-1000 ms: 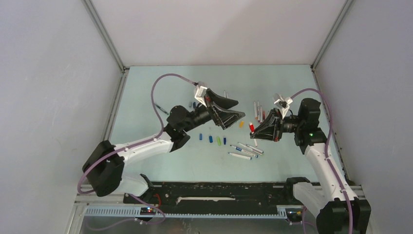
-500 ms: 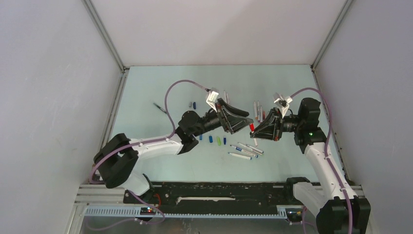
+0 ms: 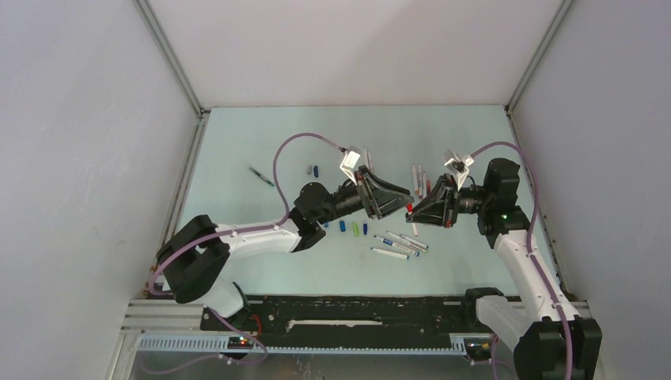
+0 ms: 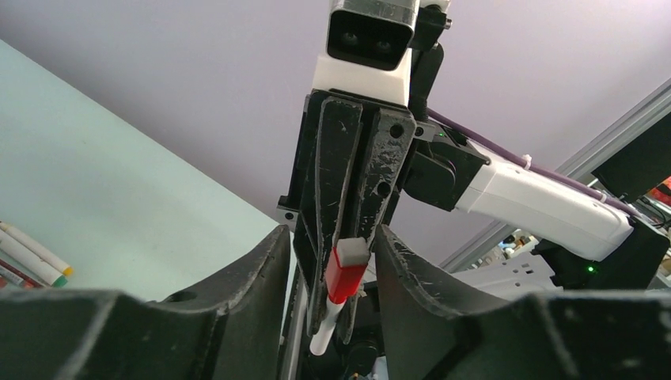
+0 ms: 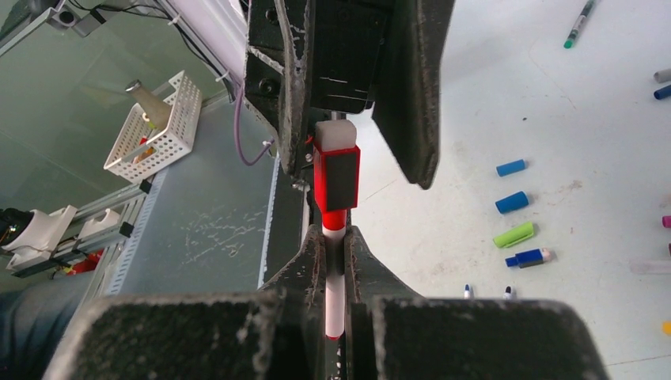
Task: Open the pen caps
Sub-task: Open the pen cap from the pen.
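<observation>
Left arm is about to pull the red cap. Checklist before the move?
1. Right gripper shut on pen barrel: ok.
2. Red cap seated on the barrel: ok.
3. Cap sits inside left gripper: ok.
4. Left jaws clamped on the cap: not ok, a gap shows on one side in the right wrist view.
5. Right grip firm enough to resist the pull: cannot tell.

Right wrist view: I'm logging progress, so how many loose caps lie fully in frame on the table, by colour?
Light blue caps: 2
Green cap: 1
Dark blue cap: 1
Total: 4
</observation>
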Robot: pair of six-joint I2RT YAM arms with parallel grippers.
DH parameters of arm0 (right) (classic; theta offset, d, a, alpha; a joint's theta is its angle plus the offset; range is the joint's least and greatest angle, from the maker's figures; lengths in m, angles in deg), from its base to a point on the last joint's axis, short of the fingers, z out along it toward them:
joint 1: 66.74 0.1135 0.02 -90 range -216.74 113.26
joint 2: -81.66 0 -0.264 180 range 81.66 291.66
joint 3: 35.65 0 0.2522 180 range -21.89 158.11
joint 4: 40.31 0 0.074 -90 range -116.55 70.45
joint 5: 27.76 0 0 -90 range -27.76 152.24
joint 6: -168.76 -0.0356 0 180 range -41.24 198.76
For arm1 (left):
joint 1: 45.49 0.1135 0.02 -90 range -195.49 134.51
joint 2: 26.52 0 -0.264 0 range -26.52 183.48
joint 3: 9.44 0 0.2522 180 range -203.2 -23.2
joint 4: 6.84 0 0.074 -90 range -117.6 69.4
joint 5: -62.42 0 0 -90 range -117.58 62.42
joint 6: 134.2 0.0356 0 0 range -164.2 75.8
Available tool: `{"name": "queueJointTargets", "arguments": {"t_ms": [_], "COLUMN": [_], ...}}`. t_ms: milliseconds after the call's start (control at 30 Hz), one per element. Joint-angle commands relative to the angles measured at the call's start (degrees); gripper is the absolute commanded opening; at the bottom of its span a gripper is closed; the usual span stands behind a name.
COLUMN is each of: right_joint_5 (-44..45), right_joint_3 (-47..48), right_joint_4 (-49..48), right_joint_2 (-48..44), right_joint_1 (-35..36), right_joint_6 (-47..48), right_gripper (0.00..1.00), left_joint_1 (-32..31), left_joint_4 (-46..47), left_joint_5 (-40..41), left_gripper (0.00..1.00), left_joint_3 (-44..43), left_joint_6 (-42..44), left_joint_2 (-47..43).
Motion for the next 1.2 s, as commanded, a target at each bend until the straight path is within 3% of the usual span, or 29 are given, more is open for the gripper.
{"name": "queueJointTargets", "arguments": {"t_ms": [0, 233, 433, 700, 1167], "right_joint_5": [1.0, 1.5, 1.8, 2.0, 3.3], "right_joint_3": [0.0, 0.0, 0.0, 0.0, 0.0], "right_joint_4": [-1.8, -1.8, -1.8, -1.7, -1.0], "right_joint_2": [0.6, 1.1, 1.7, 2.0, 3.2], "right_joint_1": [-0.2, 0.3, 0.8, 0.9, 3.5], "right_joint_6": [-0.3, -0.3, -0.2, -0.3, 0.8], "right_gripper": [0.0, 0.0, 0.0, 0.0, 0.0], "left_joint_1": [-0.6, -0.8, -0.8, 0.0, 6.3], "left_joint_4": [0.0, -2.4, -5.7, -7.2, -10.2], "left_joint_5": [-0.4, -1.4, -2.6, -2.1, 11.7], "left_gripper": [0.44, 0.31, 0.01, 0.0, 0.0], "left_joint_3": [-3.8, -5.1, -7.6, -8.6, -11.1], "left_joint_6": [0.5, 1.4, 3.0, 5.0, 5.5], "left_joint_2": [0.6, 0.6, 0.1, -1.7, -7.3]}}
